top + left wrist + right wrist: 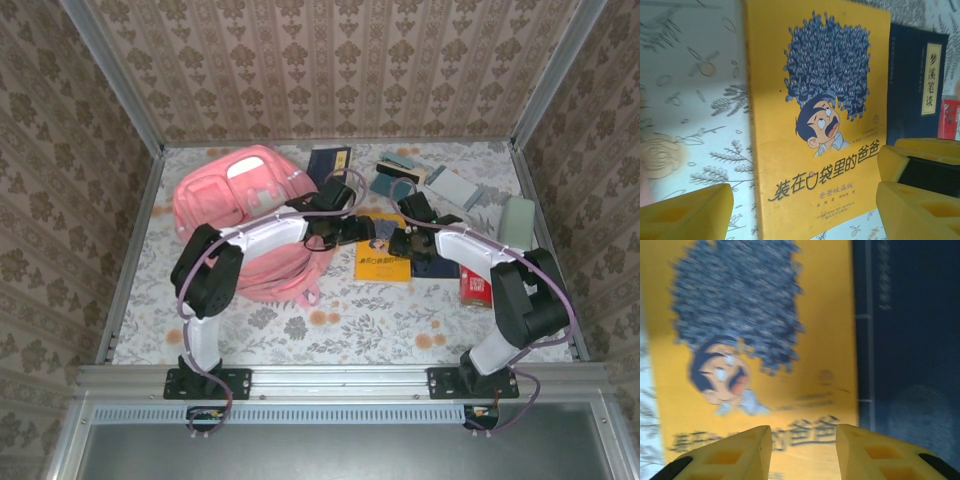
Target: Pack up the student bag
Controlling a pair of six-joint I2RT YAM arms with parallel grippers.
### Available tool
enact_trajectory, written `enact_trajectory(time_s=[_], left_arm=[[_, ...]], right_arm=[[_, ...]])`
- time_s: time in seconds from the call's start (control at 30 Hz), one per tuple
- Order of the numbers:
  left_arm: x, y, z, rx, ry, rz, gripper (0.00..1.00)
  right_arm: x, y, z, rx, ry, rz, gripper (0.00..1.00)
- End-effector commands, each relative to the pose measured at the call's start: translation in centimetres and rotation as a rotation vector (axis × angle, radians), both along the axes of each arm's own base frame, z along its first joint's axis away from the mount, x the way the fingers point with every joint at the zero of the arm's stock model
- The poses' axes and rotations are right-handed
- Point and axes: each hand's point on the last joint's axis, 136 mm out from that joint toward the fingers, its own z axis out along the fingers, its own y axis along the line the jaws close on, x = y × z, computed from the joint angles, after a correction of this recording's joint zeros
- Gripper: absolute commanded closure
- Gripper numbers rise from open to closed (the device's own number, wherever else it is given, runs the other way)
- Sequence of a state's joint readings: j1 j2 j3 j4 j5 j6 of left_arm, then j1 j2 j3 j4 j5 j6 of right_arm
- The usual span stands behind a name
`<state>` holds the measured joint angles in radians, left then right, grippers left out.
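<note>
Yellow book (810, 150), open tablecloth (695, 100) along one edge, navy book (910, 100) perhaps against another.

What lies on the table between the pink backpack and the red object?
In the top view, a yellow book and, beside it, a dark blue book.

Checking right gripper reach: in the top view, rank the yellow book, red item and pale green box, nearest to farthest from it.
1. yellow book, just beneath the right gripper.
2. red item, to its right.
3. pale green box, far right edge.
</note>
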<state>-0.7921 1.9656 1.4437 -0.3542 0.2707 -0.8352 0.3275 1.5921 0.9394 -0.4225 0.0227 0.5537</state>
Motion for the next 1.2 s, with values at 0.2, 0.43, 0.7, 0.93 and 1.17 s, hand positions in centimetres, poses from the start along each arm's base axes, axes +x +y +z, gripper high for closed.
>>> enact_trajectory(time_s=[0.2, 0.43, 0.7, 0.93, 1.17], left_arm=[[0.1, -1.3, -2.8, -0.028, 0.085, -0.002, 0.29], [-0.2, -1.7, -4.9, -0.019, 0.131, -0.013, 0.3], [-0.7, -3.7, -5.0, -0.073, 0.148, -0.076, 0.34], [-0.7, -5.5, -3.6, -0.195, 0.141, -0.103, 0.4], [-0.8, -2.7, -5.4, -0.078, 0.162, -0.059, 0.4]], right_arm=[[0.1, -1.8, -2.1, -0.037, 0.023, -0.024, 0.63], [0.4, -1.0, -3.4, -0.016, 0.057, 0.009, 0.67], [0.1, -0.8, -3.5, -0.011, 0.103, 0.004, 0.67], [-0.5, 0.1, -4.3, 0.044, 0.154, -0.015, 0.69], [0.4, 0.0, -1.6, 0.046, 0.094, -0.016, 0.65]])
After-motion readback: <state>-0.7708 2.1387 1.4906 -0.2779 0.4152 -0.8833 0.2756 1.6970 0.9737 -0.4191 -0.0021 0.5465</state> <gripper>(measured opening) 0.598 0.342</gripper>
